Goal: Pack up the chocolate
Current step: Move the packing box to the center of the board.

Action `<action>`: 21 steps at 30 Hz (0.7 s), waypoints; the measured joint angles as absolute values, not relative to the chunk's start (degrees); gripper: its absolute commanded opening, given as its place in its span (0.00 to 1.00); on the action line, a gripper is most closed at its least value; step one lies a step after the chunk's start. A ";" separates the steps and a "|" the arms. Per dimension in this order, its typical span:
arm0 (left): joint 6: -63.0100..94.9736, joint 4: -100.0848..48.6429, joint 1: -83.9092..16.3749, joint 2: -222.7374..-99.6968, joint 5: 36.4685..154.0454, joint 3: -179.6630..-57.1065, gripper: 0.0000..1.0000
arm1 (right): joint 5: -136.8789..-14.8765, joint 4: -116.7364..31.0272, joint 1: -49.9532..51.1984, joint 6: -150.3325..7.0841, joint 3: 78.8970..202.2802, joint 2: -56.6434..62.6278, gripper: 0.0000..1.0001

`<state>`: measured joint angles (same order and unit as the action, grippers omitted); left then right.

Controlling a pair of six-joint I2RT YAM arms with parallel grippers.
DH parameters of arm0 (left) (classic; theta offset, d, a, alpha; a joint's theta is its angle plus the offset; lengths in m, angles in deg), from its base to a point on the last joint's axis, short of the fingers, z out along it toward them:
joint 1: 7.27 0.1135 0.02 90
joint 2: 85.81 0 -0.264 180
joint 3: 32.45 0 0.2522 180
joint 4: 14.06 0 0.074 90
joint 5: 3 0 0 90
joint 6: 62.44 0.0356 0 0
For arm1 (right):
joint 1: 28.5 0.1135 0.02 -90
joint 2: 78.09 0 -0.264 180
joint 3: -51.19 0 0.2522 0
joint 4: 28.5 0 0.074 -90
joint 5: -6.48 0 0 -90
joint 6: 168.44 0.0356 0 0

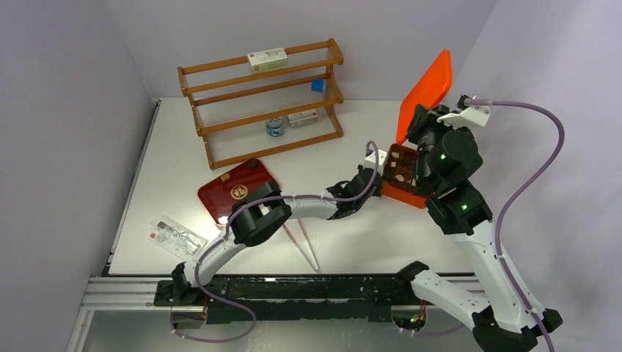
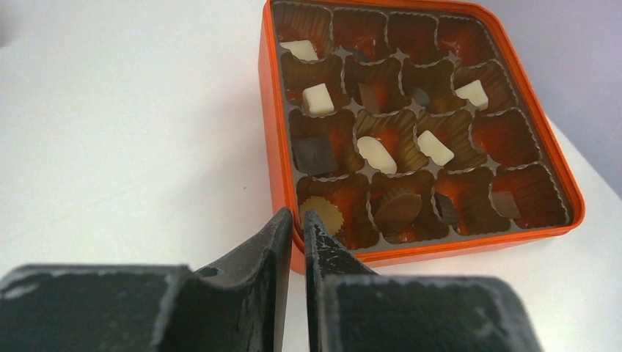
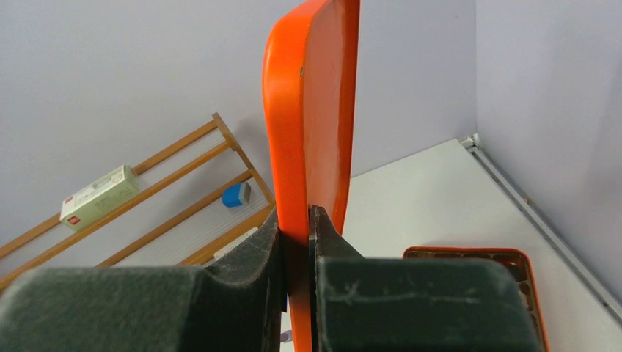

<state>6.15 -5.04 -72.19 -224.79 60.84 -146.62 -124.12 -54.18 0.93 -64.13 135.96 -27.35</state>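
Note:
An orange box with a brown cupped insert holds the chocolate: white pieces, a dark square, a brown round one and a cream round one. My left gripper is shut on the box's near-left wall, one finger outside and one inside. From above, the left gripper sits at the left side of the box. The right gripper is shut on the edge of the orange lid, holding it upright. That lid stands above the box's far side.
A wooden rack with small items stands at the back. A dark red tray lies left of centre. Pink tongs lie near the front and a clear packet at the front left. Walls close in on both sides.

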 measured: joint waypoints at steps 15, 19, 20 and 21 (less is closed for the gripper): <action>9.80 -8.67 -72.32 -215.19 56.04 -134.40 0.21 | -125.25 -60.21 0.90 -64.09 137.90 -22.95 0.00; 9.21 -10.02 -72.30 -212.09 54.57 -130.42 0.20 | -124.80 -61.29 0.53 -63.67 137.99 -20.09 0.00; 9.04 -10.39 -72.32 -211.00 54.13 -129.09 0.20 | -124.07 -61.37 0.05 -63.32 137.73 -19.65 0.00; 8.73 -10.94 -72.30 -209.84 53.70 -127.71 0.20 | -123.37 -61.42 -0.47 -62.95 137.40 -19.41 0.00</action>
<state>8.73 -10.94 -72.30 -209.84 53.70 -127.71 -123.37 -61.42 -0.47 -62.95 137.40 -19.41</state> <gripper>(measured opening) 0.205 0.109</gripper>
